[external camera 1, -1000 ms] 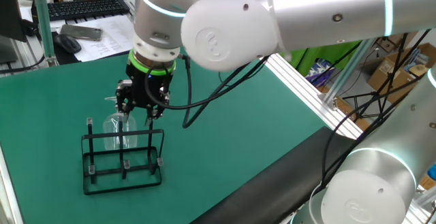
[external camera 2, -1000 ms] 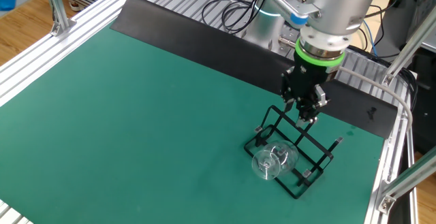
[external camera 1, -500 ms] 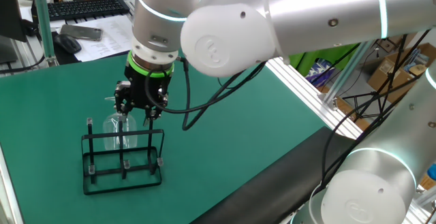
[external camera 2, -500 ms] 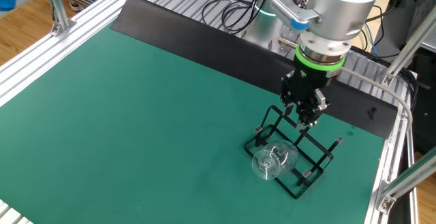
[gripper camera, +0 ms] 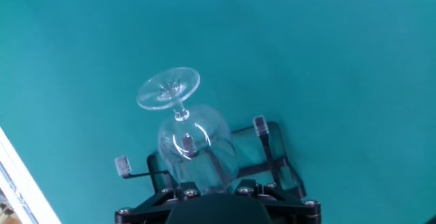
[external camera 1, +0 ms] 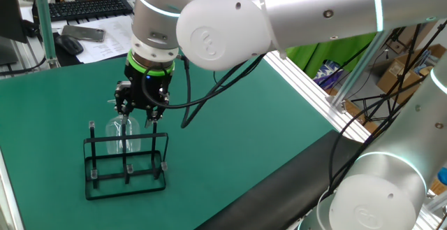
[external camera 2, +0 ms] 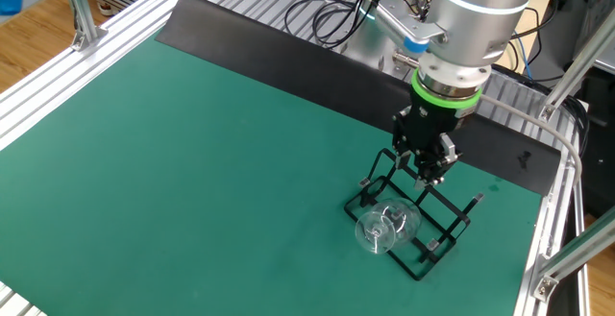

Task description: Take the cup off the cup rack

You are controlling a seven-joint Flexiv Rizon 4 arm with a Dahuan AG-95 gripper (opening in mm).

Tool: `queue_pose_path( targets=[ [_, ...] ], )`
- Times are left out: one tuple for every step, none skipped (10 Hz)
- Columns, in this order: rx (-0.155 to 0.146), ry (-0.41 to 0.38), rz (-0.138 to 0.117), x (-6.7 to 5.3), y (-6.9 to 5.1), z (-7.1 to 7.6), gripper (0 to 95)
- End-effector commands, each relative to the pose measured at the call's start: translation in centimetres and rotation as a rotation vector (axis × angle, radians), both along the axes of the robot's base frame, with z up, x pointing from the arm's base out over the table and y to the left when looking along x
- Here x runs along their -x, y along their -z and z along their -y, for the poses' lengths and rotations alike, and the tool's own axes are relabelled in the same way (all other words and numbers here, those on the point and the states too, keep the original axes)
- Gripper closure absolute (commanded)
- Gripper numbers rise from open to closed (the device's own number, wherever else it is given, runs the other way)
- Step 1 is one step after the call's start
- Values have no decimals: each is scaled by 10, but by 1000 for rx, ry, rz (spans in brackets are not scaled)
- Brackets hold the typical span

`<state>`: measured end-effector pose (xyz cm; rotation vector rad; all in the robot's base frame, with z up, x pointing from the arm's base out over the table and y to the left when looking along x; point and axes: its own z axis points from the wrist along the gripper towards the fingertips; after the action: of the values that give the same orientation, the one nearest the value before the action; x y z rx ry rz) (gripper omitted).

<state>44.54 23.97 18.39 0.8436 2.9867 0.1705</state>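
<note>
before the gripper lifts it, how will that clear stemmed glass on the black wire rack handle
The clear stemmed wine glass looks thin-walled, so probably fragile and light. It hangs upside down over a post of the black wire rack, so a sideways pull may snag. Smooth glass could slip; its rounded bowl would likely roll if dropped.

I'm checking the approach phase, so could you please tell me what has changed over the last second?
The gripper has drifted a little toward the left of one fixed view and slightly down, and the arm above it has swung the same way. It has taken hold of nothing. The cup still sits inverted on a post of the cup rack, foot uppermost, and the rack has not shifted on the green mat.
</note>
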Motion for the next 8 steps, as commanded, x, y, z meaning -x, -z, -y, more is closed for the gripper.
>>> queue_pose_path(
  targets=[
    [4, -13, -8, -1, 0, -1, 570],
    [0, -17, -19, -1, 0, -1, 570],
    [-7, -3, -28, -1, 0, -1, 570],
    [-7, 21, -34, -1, 0, -1, 570],
    [-6, 35, -36, -1, 0, -1, 570],
    [-3, 30, -45, -1, 0, -1, 570],
    [-5, 30, -53, -1, 0, -1, 570],
    [-6, 20, -49, -1, 0, -1, 570]
  ],
)
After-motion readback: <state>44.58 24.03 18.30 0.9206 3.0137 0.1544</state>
